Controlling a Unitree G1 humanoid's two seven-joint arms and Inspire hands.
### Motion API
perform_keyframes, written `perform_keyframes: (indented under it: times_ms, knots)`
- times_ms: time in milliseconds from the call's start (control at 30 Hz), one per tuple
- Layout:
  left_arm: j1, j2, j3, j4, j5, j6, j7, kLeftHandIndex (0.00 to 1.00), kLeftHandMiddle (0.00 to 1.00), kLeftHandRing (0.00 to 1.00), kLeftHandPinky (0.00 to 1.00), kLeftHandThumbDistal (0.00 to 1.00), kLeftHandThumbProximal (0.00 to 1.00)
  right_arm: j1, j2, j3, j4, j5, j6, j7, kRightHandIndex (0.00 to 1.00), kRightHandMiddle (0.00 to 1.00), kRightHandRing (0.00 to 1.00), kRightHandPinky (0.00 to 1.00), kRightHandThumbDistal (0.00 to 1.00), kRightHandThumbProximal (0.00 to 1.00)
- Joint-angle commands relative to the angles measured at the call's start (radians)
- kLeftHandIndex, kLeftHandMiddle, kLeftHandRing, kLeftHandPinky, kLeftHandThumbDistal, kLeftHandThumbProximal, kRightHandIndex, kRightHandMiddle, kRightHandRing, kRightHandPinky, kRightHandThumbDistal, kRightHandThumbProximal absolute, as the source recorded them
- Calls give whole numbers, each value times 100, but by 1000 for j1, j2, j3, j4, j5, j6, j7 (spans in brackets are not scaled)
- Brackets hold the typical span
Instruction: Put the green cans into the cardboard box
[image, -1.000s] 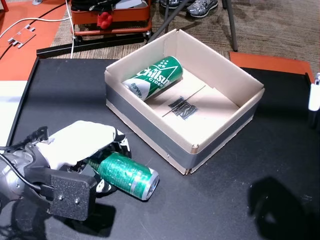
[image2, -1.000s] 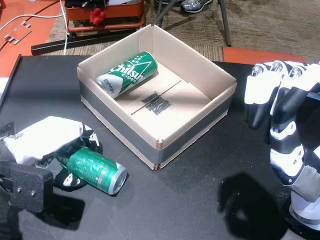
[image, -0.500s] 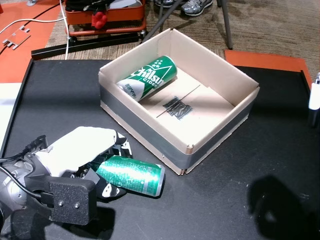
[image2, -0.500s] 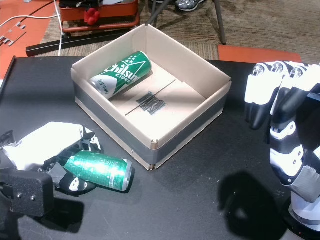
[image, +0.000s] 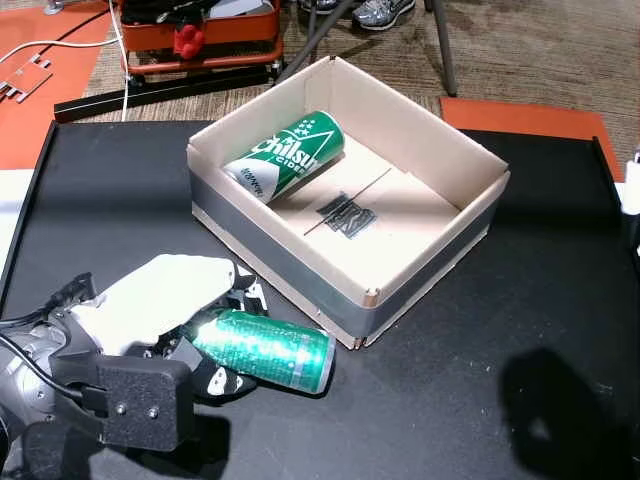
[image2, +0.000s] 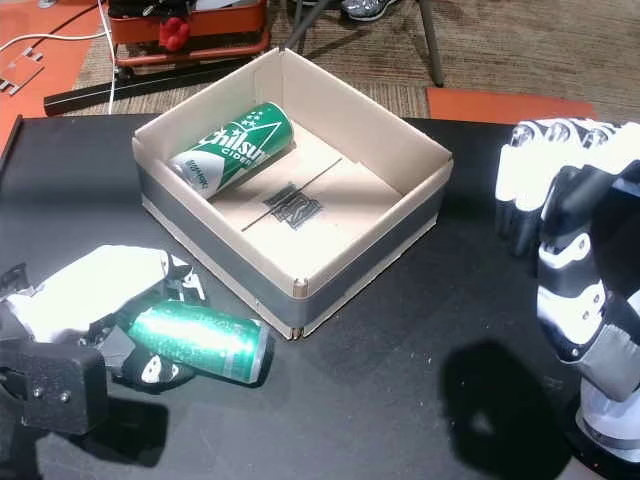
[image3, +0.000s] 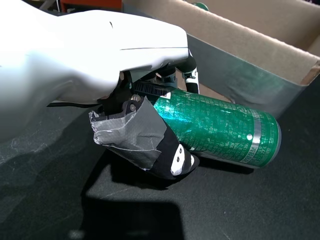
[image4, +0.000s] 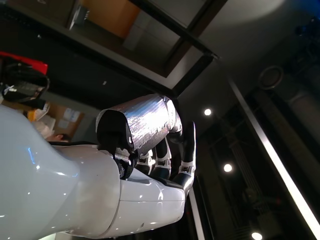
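The left hand (image: 165, 300) has its fingers wrapped around a green can (image: 262, 349) lying on its side on the black table (image: 450, 400), just beside the cardboard box (image: 430, 270). The can's far end points toward the box corner. Another green can (image: 285, 158) lies inside the box, tilted against a wall. The right hand (image2: 565, 230) is up in the air, well apart from the box, fingers loose and holding nothing.

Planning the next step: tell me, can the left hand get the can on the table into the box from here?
Probably yes: the left hand grips the can beside the cardboard box, whose top is open.

Left hand (image: 165, 300) fingers behind can (image: 262, 350)
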Motion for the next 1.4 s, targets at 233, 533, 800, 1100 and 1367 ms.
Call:
perform_keyframes:
  times_ms: [233, 533, 800, 1100, 1367]
  knots:
    - [15, -6, 5, 10, -7, 8, -8, 37, 38, 43, 46, 60, 0, -4, -20, 2, 15, 34, 7, 43, 11, 19, 25, 2, 65, 0]
    - [16, -7, 6, 8, -10, 3, -15, 36, 38, 43, 46, 62, 0, 7, -11, 5, 6, 12, -6, 17, 10, 18, 25, 4, 63, 0]
    - [22, -4, 19, 3, -14, -14, -18, 36, 38, 42, 46, 63, 0, 10, 0, 13, 6, -11, -21, -12, 11, 17, 21, 4, 64, 0]
    - [25, -9, 42, -4, -39, -40, -48, 38, 39, 44, 45, 47, 0, 2, -28, 22, 8, 23, 11, 15, 9, 15, 21, 3, 64, 0]
    - [29, -8, 42, -10, -29, -65, -38, 35, 36, 41, 45, 14, 0, -8, -35, 9, 21, 50, 32, 49, 10, 17, 23, 1, 63, 0]
